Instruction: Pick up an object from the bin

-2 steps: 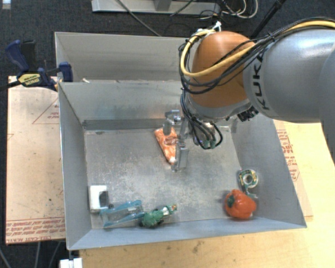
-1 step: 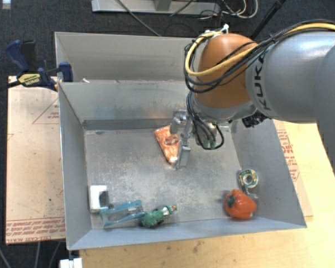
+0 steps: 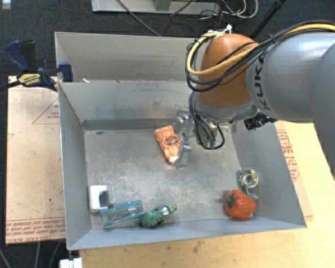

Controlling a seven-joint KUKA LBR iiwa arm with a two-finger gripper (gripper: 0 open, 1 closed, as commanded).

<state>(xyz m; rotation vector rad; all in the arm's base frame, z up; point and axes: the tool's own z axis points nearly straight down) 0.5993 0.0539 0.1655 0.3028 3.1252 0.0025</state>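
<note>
Sitting mid-bin [image 3: 123, 166], the end effector [image 3: 183, 149] is just beside the orange packet [image 3: 167, 142], on the packet's arm side. The packet's long axis runs far wall to near wall, slightly slanted. From here I can't tell its opening or whether it has hold of anything.

Grey KUKA-lettered arm [image 3: 293, 77]; orange wrist cover [image 3: 226, 68]; yellow and black cables [image 3: 196, 54]; metal claw [image 3: 185, 144].

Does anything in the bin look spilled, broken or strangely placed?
Nothing stands out. The orange packet lies tilted mid-bin beside the gripper; the red toy and the blue pack lie loose along the near wall.
</note>
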